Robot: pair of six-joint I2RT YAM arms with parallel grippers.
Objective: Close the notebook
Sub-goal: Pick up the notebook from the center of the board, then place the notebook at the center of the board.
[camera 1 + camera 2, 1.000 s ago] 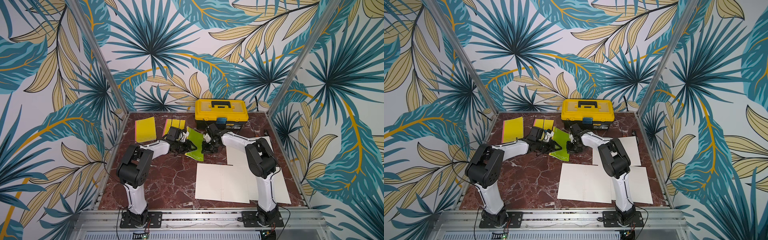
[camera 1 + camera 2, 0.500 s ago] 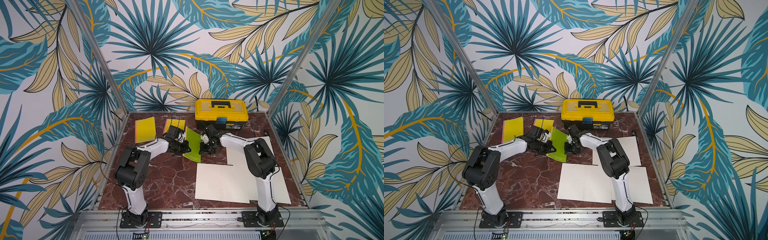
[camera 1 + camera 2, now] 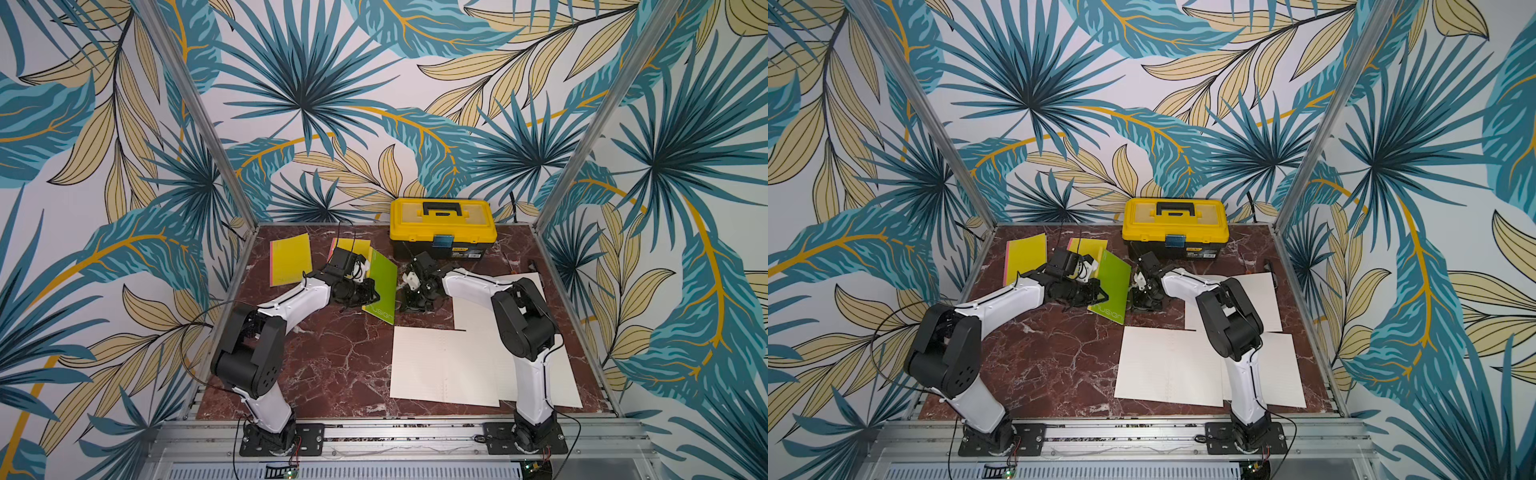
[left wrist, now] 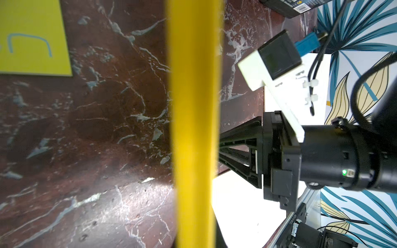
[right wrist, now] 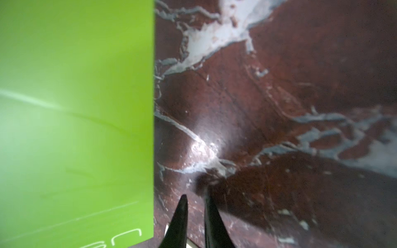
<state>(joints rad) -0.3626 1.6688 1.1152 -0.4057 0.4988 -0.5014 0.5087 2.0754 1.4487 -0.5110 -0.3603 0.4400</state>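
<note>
The left gripper is clenched, its tips meeting the edge of the green notebook nearest to it. The fingers themselves are hidden. That it pinches the cover is my reading, backed by the blurred yellow band crossing straight ahead of its wrist camera (most likely the held sheet seen edge-on). The cover appears to stand on a slant just ahead of those tips.

The right gripper waits on the cover's far side, just beside its other long edge. Its fingers point down at the marble tabletop, a narrow slit apart, with nothing between them. Whether they touch the stone I cannot tell.

To close the book well, the left gripper should carry the pinched edge along an arc about the spine, not drag it sideways. Thin card will buckle or slip out under a straight pull. The pinch should be let go only once the cover lies nearly flat, and a light press can then settle it.

The right gripper stands so near that it should either pin the lower half of the book or lift clear, or the cover may land on its fingers. Where the pages and the fold lie, these views do not show.
</note>
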